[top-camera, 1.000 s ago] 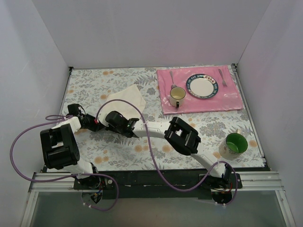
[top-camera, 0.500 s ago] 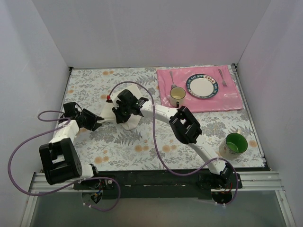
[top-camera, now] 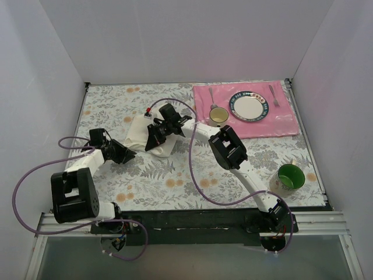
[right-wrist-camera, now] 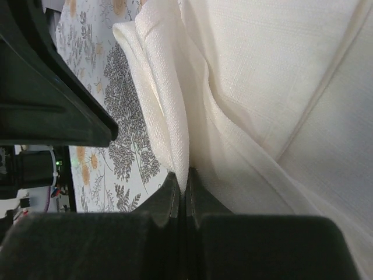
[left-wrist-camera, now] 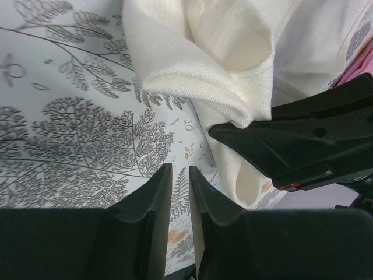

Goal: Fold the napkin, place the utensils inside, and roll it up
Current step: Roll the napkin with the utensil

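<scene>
The off-white napkin (top-camera: 137, 129) lies bunched on the floral tablecloth, left of centre. My right gripper (top-camera: 154, 142) reaches over it from the right. In the right wrist view this gripper (right-wrist-camera: 186, 175) is shut on a raised fold of the napkin (right-wrist-camera: 274, 70). My left gripper (top-camera: 129, 154) hovers low by the napkin's near-left edge. Its jaws (left-wrist-camera: 180, 170) stand a narrow gap apart with only tablecloth between them, short of the napkin's rolled fold (left-wrist-camera: 204, 52). The utensils are in view.
A pink placemat (top-camera: 256, 127) at the back right carries a plate (top-camera: 249, 108), a cream mug (top-camera: 218, 116), a small spoon (top-camera: 212, 95) and a fork (top-camera: 274, 95). A green cup (top-camera: 289, 177) stands near the right front. White walls close in three sides.
My right gripper turned and shifted a little at the napkin, still shut on a fold, bunching the cloth. My left gripper's jaws parted and it shifted right toward the napkin.
</scene>
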You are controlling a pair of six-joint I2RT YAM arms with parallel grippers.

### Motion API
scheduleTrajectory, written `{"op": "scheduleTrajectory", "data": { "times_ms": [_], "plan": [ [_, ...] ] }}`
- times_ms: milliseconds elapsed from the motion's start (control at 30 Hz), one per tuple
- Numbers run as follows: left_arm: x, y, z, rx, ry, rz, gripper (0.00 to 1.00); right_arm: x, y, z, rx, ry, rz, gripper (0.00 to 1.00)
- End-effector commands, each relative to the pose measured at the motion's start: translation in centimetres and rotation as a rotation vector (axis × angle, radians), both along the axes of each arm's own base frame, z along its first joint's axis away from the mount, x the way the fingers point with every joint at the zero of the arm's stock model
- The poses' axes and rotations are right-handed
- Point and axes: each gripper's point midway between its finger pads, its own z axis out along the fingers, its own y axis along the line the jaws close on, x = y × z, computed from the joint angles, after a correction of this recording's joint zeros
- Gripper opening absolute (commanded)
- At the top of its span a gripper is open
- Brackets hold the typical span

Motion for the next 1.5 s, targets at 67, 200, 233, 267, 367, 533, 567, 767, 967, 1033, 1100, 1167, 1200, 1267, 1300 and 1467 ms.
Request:
{"op": "scheduleTrajectory", "data": {
  "times_ms": [67, 200, 233, 267, 367, 533, 567, 767, 967, 1033, 1100, 1167, 1200, 1267, 1300, 1467],
  "plan": [
    [2.3, -2.3, 0.1, -0.058, -0.049, -0.03, 0.11, -0.2, -0.9, -2.3, -0.014, 0.135, 0.005, 0.01],
    [3.4, -2.5, -0.3, -0.068, -0.054, -0.028, 0.06, -0.2, -1.1, -2.4, -0.015, 0.138, 0.006, 0.01],
    [3.6, -2.4, -0.6, -0.069, -0.046, -0.023, 0.06, -0.2, -1.1, -2.4, -0.014, 0.139, 0.007, 0.01],
    [3.7, -2.5, -0.6, -0.072, -0.046, -0.023, 0.05, -0.2, -1.1, -2.5, -0.015, 0.14, 0.007, 0.01],
    [4.5, -2.5, -0.5, -0.085, -0.06, -0.017, 0.04, -0.3, -1.1, -2.5, -0.014, 0.142, 0.009, 0.01],
    [5.6, -2.6, 0.2, -0.083, -0.086, -0.013, 0.02, -0.4, -1.2, -2.7, -0.017, 0.15, 0.01, 0.01],
    [5.7, -2.6, -0.1, -0.083, -0.08, -0.011, 0.02, -0.3, -1.1, -2.6, -0.016, 0.149, 0.01, 0.01],
    [6.7, -2.7, -1.2, -0.101, -0.063, 0.005, 0.01, -0.4, -1.0, -2.3, -0.012, 0.147, 0.015, 0.01],
    [8.0, -2.4, -2.2, -0.076, -0.061, 0.014, 0.01, -0.5, -1.1, -2.5, -0.014, 0.152, 0.019, 0.01],
    [8.4, -2.3, -2.5, -0.069, -0.052, 0.028, 0.0, -0.4, -1.0, -2.6, -0.018, 0.154, 0.02, 0.01],
    [8.0, -2.0, -3.3, -0.053, -0.008, 0.045, 0.0, -0.3, -1.1, -2.5, -0.023, 0.151, 0.019, 0.01],
    [7.3, -1.7, -4.7, -0.037, 0.067, 0.055, 0.0, 0.0, -1.1, -2.2, -0.028, 0.134, 0.011, 0.06],
    [7.1, -1.4, -5.4, -0.022, 0.093, 0.066, 0.0, 0.0, -1.2, -1.7, -0.036, 0.125, 0.012, 0.08],
    [6.2, -1.2, -6.9, -0.01, 0.156, 0.076, 0.0, 0.3, -1.2, -0.8, -0.04, 0.102, 0.007, 0.13],
    [5.9, -1.2, -7.3, -0.006, 0.173, 0.074, 0.0, 0.5, -1.2, 0.2, -0.037, 0.079, 0.004, 0.15],
    [5.1, -1.0, -8.7, 0.007, 0.234, 0.071, 0.0, 1.8, -2.7, 3.1, -0.102, -0.063, -0.021, 0.43]
  ]
}}
